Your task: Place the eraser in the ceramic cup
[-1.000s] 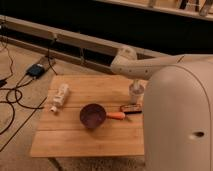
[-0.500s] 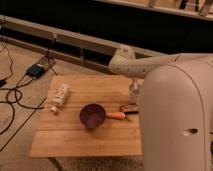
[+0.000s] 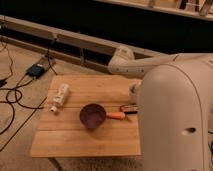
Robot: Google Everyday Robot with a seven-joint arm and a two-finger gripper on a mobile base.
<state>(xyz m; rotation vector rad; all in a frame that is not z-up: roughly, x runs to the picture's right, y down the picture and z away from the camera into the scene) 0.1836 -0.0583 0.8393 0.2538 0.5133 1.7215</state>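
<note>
The arm (image 3: 150, 62) is reaching over the table's (image 3: 85, 137) right edge, leaving its left and front open. The gripper (image 3: 134, 90) is hanging by the cup (image 3: 133, 94), both mostly hidden behind the robot's body. The eraser is the dark bar in plain view. A bowl (image 3: 92, 115), tube (image 3: 60, 96), orange piece (image 3: 116, 115) and dark bar (image 3: 129, 108) are lying nearby.

Light honey-coloured slatted wooden table (image 3: 85, 135), pale grain lines. Dark purple round bowl (image 3: 92, 115), duller inside. Longer white tube (image 3: 60, 96), faint tan print, lay on table's left. Orange stubby handle (image 3: 116, 115) beside bowl; dark flat rectangular bar (image 3: 128, 108) showed reddish edge. Small plain white ceramic cup (image 3: 134, 91) partly hidden behind cream-white robot arm (image 3: 170, 100). Gripper was hidden behind arm. Beige carpet (image 3: 20, 125), black cables (image 3: 15, 100), dark blue-black box (image 3: 36, 70).
</note>
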